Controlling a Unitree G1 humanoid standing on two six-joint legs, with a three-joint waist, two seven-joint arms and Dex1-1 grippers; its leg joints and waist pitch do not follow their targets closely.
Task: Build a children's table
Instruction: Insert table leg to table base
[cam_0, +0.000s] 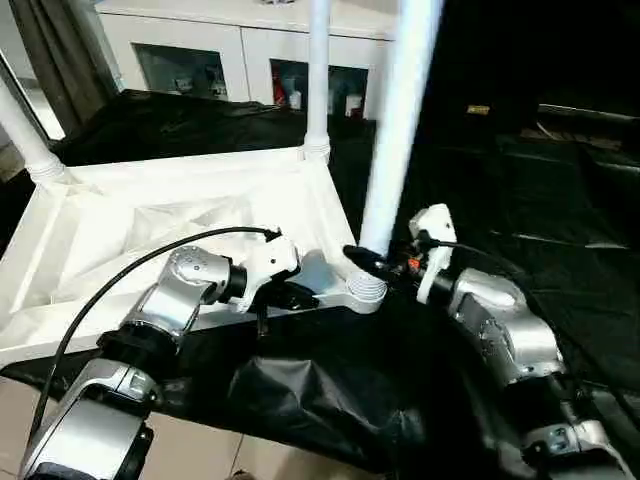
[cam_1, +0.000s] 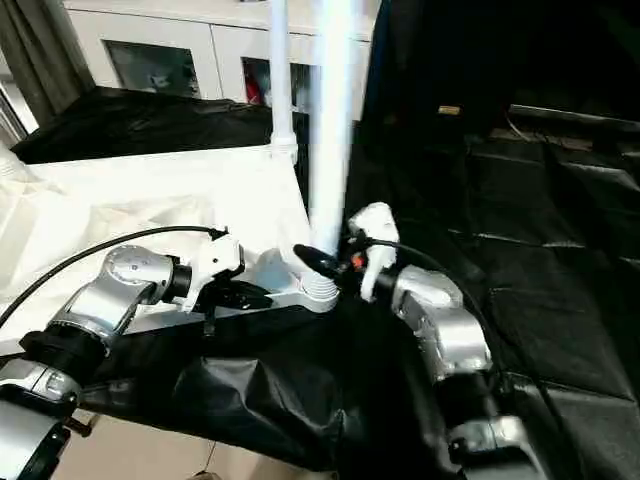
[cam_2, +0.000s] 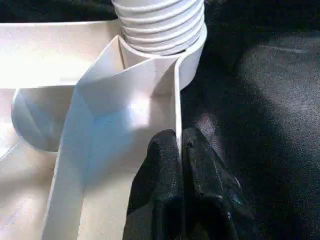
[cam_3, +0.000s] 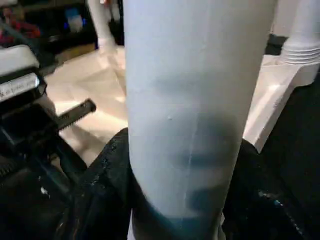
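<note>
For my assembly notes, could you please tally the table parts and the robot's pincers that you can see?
Table top: 1
Legs standing in sockets: 3, near, far, left
Pincers: 2, left pincer clamped on the top's rim, right pincer around the near leg
Total: 6

No readable text, label or number anywhere.

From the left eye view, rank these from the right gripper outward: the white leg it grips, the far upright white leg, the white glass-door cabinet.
1. White leg, gripped by right gripper, near corner.
2. Far upright white leg, back corner.
3. White glass-door cabinet, behind the table.
</note>
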